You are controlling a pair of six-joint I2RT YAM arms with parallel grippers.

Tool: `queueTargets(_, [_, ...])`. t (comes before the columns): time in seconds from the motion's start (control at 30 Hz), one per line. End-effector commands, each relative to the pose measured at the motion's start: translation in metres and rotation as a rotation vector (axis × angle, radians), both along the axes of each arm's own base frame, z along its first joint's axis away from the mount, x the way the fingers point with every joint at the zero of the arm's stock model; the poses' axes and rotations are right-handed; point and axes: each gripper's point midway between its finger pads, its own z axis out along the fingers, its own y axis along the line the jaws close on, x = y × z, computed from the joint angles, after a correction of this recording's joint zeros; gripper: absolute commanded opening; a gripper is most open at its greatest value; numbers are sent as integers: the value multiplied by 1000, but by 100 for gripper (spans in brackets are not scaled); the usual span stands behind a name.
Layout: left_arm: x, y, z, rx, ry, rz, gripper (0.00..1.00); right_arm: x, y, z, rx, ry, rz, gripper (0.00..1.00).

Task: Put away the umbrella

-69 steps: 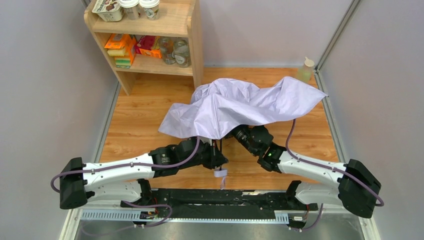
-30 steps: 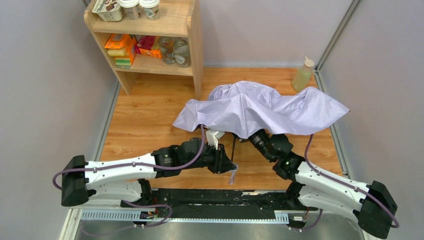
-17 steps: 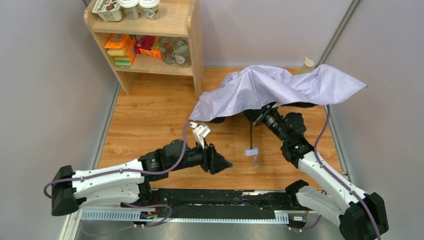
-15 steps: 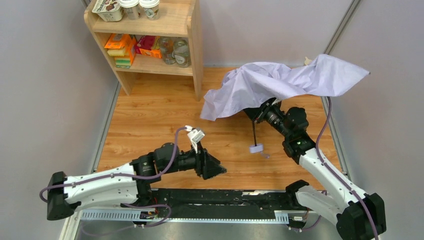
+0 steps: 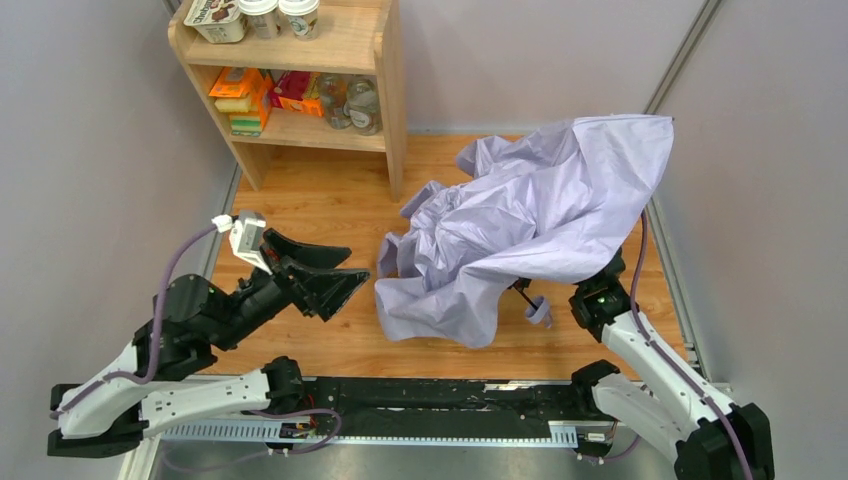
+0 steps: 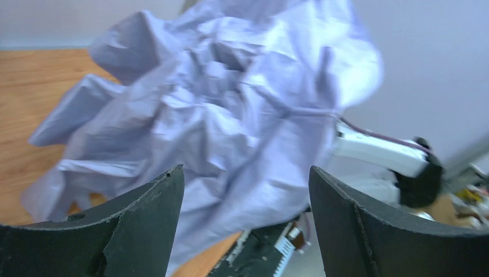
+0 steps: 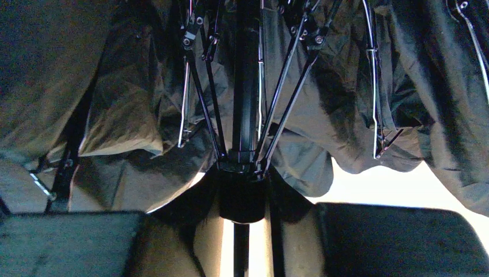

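Top external: umbrella point(image 5: 530, 220), handle point(image 5: 538, 310) nearward

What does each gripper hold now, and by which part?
The right gripper holds the pale lilac fabric umbrella by its black shaft, near the rib hub. The left gripper is open, empty.
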Motion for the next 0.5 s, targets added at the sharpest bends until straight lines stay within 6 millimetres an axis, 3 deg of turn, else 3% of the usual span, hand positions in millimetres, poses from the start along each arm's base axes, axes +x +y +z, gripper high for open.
queueTargets(0.0, [43, -5, -33, 134, 9, 216, 85, -33, -4, 43, 81, -214, 109, 0])
queueTargets(0.13, [35, -41, -11, 96, -62, 91, 85, -35, -5, 42, 88, -178, 104, 0])
queueTargets(0.23, [29, -72, -10, 115, -81, -6, 85, -34, -5, 40, 89, -163, 103, 0])
queueTargets(0.37, [23, -92, -1, 83, -93, -79, 85, -38, -3, 41, 106, -163, 127, 0])
queueTargets(0.47, [31, -97, -2, 70, -62, -66, 85, -43, 0, 40, 106, -162, 163, 0])
